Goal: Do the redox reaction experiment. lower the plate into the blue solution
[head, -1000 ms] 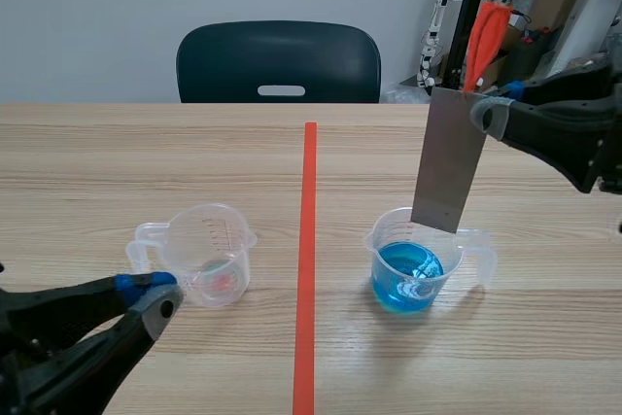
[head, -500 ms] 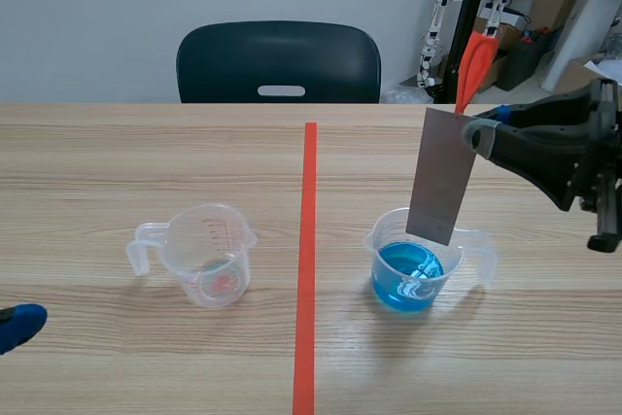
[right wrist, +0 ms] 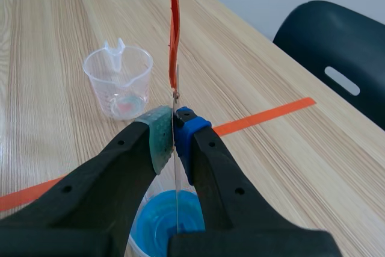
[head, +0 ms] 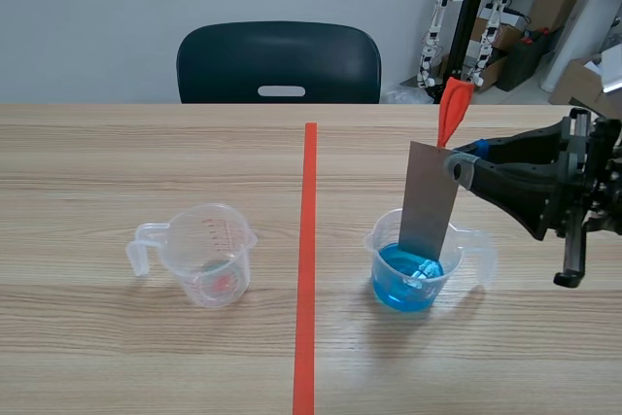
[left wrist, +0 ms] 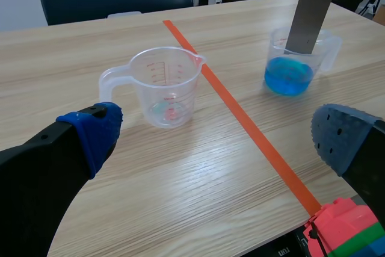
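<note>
Right tool [head: 459,165] pinching plate [head: 428,206], its edge seemingly in blue solution [head: 400,287]

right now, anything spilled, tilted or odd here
Nothing stands out. The clear cup and the blue cup stand upright, no spill on the table. The metal plate, pinched in the right gripper, leans slightly, its lower end inside the blue cup.
</note>
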### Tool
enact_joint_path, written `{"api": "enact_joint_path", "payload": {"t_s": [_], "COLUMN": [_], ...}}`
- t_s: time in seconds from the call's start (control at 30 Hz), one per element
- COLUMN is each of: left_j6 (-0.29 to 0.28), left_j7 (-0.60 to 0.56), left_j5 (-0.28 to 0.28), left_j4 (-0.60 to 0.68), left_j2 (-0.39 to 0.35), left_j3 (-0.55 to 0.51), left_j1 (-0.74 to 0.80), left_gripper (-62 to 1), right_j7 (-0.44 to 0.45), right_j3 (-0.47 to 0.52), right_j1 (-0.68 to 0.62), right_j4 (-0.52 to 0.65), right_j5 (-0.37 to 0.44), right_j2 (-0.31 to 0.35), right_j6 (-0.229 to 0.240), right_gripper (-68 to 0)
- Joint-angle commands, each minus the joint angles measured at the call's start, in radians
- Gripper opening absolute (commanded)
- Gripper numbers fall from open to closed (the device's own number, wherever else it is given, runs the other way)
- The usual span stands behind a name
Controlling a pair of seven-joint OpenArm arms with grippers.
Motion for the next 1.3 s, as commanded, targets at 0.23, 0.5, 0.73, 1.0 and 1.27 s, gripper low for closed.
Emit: {"api": "enact_joint_path", "payload": {"t_s": [0.23,0.5,0.73,1.0,1.27], "left_j6": [-0.001,0.025,0.026,0.048,0.052], "left_j7": [-0.009,-0.052,-0.248,-0.413,-0.488], "left_j5": [-0.042,-0.074,-0.059,-0.023,-0.017], "left_j4": [0.006,-0.08,-0.241,-0.351,-0.41], "left_j2": [-0.005,-0.005,-0.01,-0.058,-0.087], "left_j3": [0.006,0.006,0.01,0.01,0.026], "left_j1": [0.002,-0.035,-0.085,-0.109,-0.1], "left_gripper": [1.4,1.4,1.4,1.4,1.4], "right_j7": [0.069,0.117,0.143,0.179,0.189], "right_j3": [0.008,0.008,0.007,0.008,0.008], "right_j1": [0.018,0.034,0.044,0.051,0.067], "right_j4": [-0.07,-0.139,-0.185,-0.234,-0.264], "right_j5": [-0.081,-0.161,-0.209,-0.231,-0.253], "right_j2": [-0.052,-0.103,-0.134,-0.15,-0.165], "right_j6": [0.008,0.008,0.008,0.008,0.008], "right_gripper": [-66.9,-66.9,-66.9,-66.9,-66.9]}}
